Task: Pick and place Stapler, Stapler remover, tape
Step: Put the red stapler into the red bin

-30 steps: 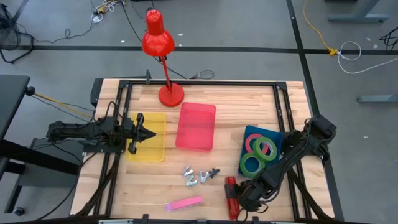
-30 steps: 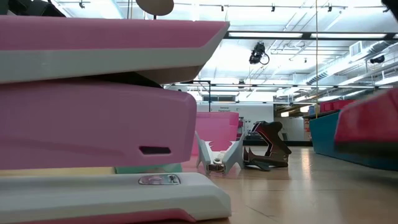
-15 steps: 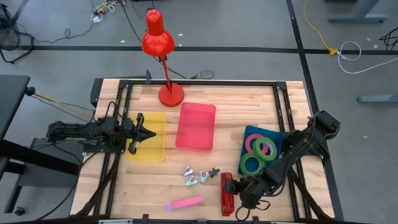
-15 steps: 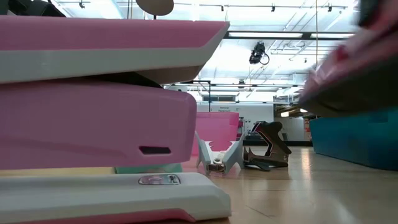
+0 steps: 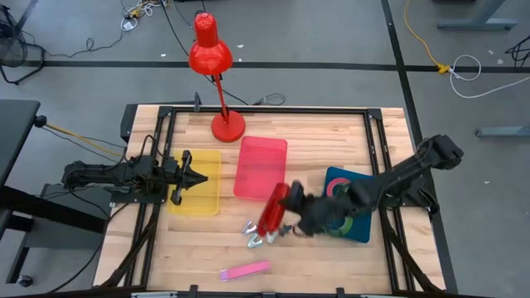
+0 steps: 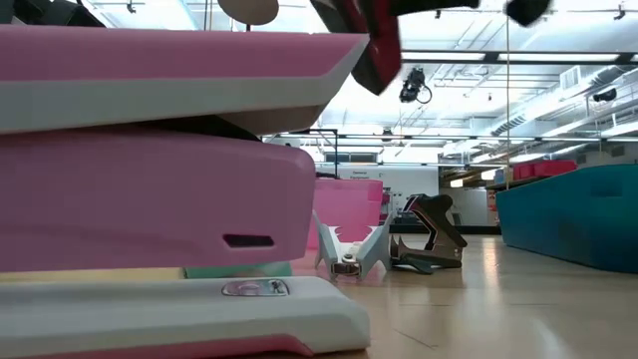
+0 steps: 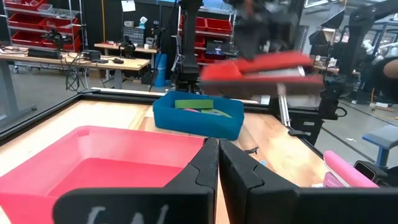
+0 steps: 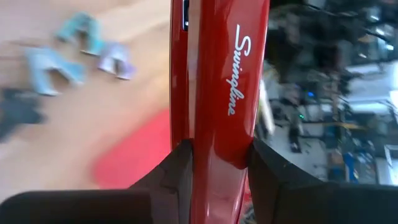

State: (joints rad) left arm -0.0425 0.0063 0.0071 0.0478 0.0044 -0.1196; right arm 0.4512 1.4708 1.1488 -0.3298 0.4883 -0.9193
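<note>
The right hand [image 5: 291,209] pinches the red stapler [image 5: 272,210] lengthwise, held above the counter [image 5: 331,132] near the red tray [image 5: 261,168], presumably its destination. The left hand [image 5: 192,176], pressed together, waits over the yellow tray [image 5: 207,194].

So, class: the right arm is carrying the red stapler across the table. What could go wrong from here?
1. The red stapler is held only at one end by the right gripper, so it could swing or slip out.
2. It hangs above the staple removers; a drop could scatter them.
3. The pink tray lies close by, and a low pass might clip its rim.
</note>
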